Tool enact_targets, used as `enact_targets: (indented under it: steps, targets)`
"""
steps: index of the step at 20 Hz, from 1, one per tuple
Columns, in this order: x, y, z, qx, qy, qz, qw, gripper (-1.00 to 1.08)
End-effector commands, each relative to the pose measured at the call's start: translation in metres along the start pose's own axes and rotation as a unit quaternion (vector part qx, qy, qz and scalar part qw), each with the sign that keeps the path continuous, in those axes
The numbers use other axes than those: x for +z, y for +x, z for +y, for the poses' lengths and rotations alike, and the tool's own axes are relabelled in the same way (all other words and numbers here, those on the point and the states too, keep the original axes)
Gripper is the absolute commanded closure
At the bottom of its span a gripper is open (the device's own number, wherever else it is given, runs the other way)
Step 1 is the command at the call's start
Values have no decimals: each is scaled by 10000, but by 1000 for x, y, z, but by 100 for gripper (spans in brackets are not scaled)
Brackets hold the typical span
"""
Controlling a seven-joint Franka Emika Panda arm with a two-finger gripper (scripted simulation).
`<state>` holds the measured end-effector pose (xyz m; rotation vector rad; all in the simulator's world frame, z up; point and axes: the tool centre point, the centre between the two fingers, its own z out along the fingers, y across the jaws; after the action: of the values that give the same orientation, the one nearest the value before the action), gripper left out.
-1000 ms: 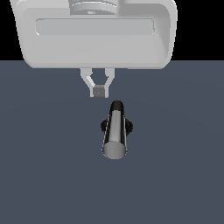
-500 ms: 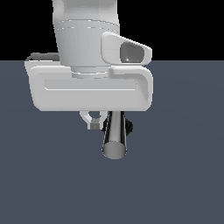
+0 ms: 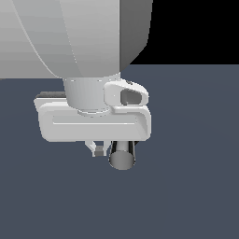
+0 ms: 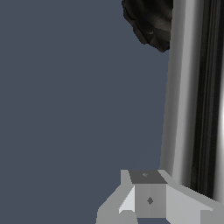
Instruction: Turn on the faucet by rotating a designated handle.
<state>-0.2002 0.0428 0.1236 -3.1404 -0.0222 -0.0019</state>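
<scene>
Exterior view: the big white arm (image 3: 74,42) hides most of the faucet; only the handle's (image 3: 122,158) round end pokes out beside one pincer (image 3: 99,150) fingertip. The wrist view adds the faucet's black ribbed base (image 4: 151,24) on the grey worktop (image 4: 65,109), the handle just beside a finger (image 4: 148,197). Whether the pincer is spread or closed, I cannot tell.

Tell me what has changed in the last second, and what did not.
The arm came forward and down; its gripper now sits beside the handle, on the exterior view's left, and hides most of the faucet. Nothing is grasped. The handle has not turned.
</scene>
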Motion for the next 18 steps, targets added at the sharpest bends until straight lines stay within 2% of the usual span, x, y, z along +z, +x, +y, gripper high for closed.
enact_targets:
  steps: [1,15,18]
  targets:
    - [9,2,-2,-13,1,0,10000,108]
    - [22,5,-4,-32,-3,-6,10000,108]
    - [22,6,10,-32,-3,-6,10000,108]
